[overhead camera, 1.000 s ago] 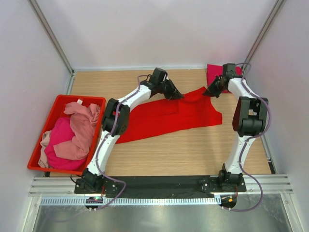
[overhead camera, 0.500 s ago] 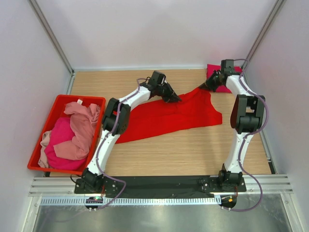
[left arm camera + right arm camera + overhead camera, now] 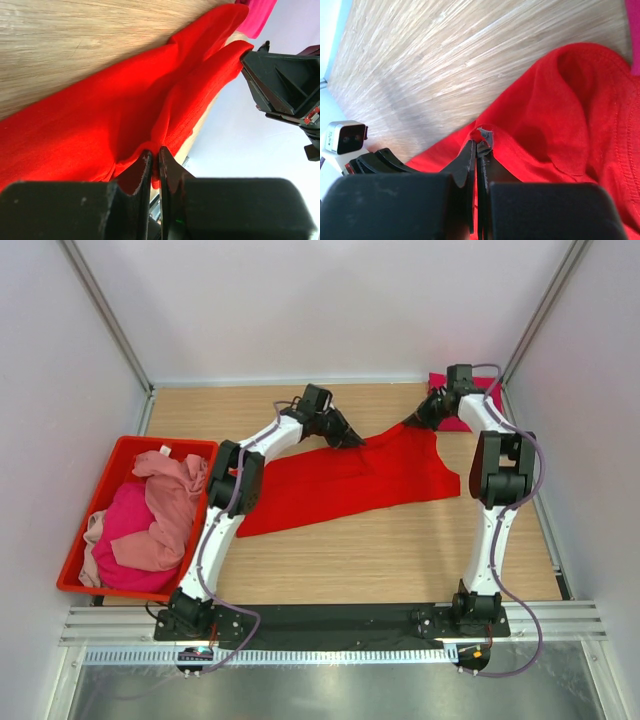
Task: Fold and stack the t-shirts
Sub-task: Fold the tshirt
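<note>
Gripping, left: the left gripper (image 3: 154, 162) was seen almost shut, with a fold of the red shirt (image 3: 350, 480) clamped between its jaws.
Gripping, right: the right gripper (image 3: 479, 142) was seen pressed together on the same shirt's hem.
Red shirt: it was spread on the table (image 3: 400, 550), and its far edge was held by both grippers.
Folded shirt (image 3: 441, 390): magenta, it was laid in the far right corner, just behind the right gripper.
Bin (image 3: 130, 445): a pink shirt (image 3: 170, 500) and a magenta shirt (image 3: 125, 530) were heaped in it, left of the arms.
Top view only: the bin and the whole red shirt were shown.
Wrist views only: both pinches on the cloth were shown close up.
</note>
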### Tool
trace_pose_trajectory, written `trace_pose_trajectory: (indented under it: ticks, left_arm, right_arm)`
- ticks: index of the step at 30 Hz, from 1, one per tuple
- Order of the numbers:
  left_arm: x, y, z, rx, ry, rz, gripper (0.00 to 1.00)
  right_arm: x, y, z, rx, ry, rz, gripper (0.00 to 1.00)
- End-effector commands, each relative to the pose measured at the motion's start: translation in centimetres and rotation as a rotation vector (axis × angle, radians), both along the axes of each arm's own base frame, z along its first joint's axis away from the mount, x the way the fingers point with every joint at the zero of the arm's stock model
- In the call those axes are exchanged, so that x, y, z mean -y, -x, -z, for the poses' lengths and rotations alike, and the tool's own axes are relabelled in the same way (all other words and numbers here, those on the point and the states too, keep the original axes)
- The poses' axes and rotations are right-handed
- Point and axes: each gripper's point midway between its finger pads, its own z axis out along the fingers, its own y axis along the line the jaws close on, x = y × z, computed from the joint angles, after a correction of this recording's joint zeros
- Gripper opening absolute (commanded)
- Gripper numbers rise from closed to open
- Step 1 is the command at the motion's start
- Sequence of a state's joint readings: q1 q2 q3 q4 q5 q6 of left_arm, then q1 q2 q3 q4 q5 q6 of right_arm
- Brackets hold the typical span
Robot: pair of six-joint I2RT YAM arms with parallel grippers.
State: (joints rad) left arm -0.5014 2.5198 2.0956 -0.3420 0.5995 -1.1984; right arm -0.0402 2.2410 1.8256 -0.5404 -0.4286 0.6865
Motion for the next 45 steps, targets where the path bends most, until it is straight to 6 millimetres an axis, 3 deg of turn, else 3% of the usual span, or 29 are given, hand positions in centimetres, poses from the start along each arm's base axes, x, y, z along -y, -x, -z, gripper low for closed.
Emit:
trace_pose_trajectory:
  ticks: [1,11,19,34,39,42,43,44,45]
  left_arm:
    - [0.2,0.9,-0.7,-0.019,0.03,0.041,0.1]
    - [0.1,2.4,0.2,-0.06,0.02,0.08,0.1]
    - [1.1,4.0,0.2,-0.06,0.015,0.122,0.09]
    - [1.0,6.8,0.8,-0.074,-0.043,0.17,0.09]
    - [1.3,7.4,0.8,-0.073,-0.049,0.189,0.11]
    - [1.2,7.5,1.3,-0.078,-0.061,0.196,0.17]
    - [1.2,7.4,1.6,-0.076,-0.065,0.2,0.24]
    - [1.1,7.5,1.7,-0.08,-0.073,0.205,0.29]
    - [1.1,7.5,1.6,-0.076,-0.076,0.211,0.32]
  right_arm:
    - [0.2,-0.7,-2.9,0.067,0.03,-0.017,0.01]
    - [1.7,2.5,-2.4,-0.028,0.117,-0.013,0.01]
    - [2.2,4.4,-3.7,-0.02,0.128,-0.018,0.01]
    - [4.4,8.1,-1.5,-0.118,0.176,0.009,0.01]
    - [5.0,8.3,-0.7,-0.116,0.186,0.022,0.01]
    - [5.3,8.3,0.5,-0.127,0.202,0.008,0.01]
    - [5.3,8.2,0.6,-0.123,0.202,0.002,0.02]
    - [5.2,8.0,1.0,-0.121,0.201,-0.006,0.05]
    - [5.4,7.7,1.0,-0.108,0.205,-0.008,0.19]
